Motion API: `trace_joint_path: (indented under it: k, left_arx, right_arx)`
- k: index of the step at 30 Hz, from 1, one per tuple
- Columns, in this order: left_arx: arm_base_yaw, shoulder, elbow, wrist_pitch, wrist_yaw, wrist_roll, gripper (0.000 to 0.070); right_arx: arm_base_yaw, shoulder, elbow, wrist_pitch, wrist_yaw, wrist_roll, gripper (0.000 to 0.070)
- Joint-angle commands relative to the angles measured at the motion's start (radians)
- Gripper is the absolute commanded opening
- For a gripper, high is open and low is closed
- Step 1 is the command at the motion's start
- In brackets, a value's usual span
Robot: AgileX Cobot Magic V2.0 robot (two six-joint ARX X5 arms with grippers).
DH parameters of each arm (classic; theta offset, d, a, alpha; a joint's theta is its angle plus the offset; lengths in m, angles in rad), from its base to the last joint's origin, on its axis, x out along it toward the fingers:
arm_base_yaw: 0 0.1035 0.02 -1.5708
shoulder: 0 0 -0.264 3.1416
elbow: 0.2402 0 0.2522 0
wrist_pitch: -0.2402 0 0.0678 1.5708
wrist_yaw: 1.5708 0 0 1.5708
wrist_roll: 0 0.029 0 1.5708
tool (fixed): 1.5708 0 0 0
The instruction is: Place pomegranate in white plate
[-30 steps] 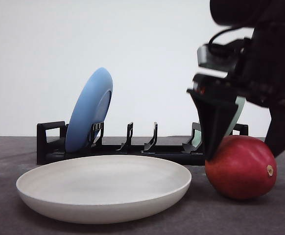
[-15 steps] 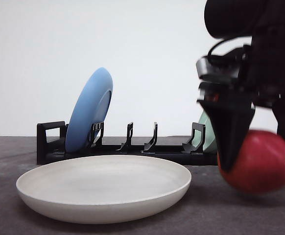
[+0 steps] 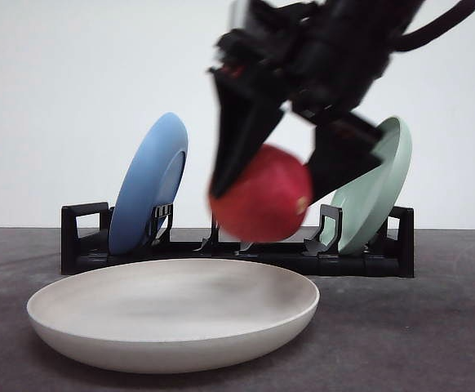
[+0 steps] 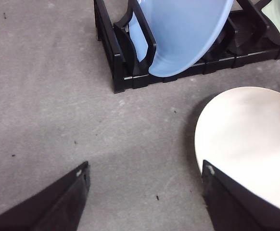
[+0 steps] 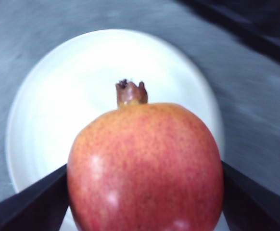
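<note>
Red fruit: the pomegranate [image 3: 259,194] hangs in the air above the far right part of the white plate, clear of the desk; in the right wrist view its brown crown sticks out at the fruit's top edge.
Right gripper [image 3: 274,175]: jaws pinching the pomegranate, one dark finger on each side of it.
White plate [image 3: 74,327]: flat on the grey desk [image 3: 417,343], in front of the rack, nothing lying in it.
Left gripper [image 4: 145,192]: jaws spread wide with nothing between them, high over the desk to the left of the white plate.
Black rack [image 3: 82,245]: behind the white plate, holding two plates on edge.
Blue plate [image 3: 148,184]: tilted in the rack's left end.
Pale green plate [image 3: 376,192]: tilted in the rack's right end, behind the right gripper.
</note>
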Motion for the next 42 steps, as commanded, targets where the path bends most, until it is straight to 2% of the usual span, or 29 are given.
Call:
trace_joint_path:
  k: [1,11,26,33,37,42]
  left_arx:
    - [0.000,0.006,0.011,0.008,0.006,-0.002,0.0435]
    - [0.000,0.006,0.011,0.008,0.005,-0.002,0.0435]
    - [0.000,0.006,0.011,0.008,0.005,-0.002,0.0435]
    - [0.000,0.006,0.011,0.008,0.005,-0.002,0.0435]
    - [0.000,0.006,0.011,0.008,0.005,-0.002,0.0435]
    - [0.000,0.006,0.011,0.008,0.005,-0.002,0.0435]
  right_arx:
    - [0.029,0.035,0.012,0.038,-0.001,-0.030,0.0458]
    - [0.100,0.148,0.012,0.179,0.007,-0.027,0.0459]
    - [0.103,0.215,0.012,0.184,0.007,-0.022,0.0474]
    - [0.103,0.215,0.012,0.183,0.007,-0.018,0.0578]
    - [0.099,0.201,0.025,0.170,-0.002,0.007,0.0598]
    - [0.088,0.131,0.032,0.151,-0.019,-0.006,0.0619]
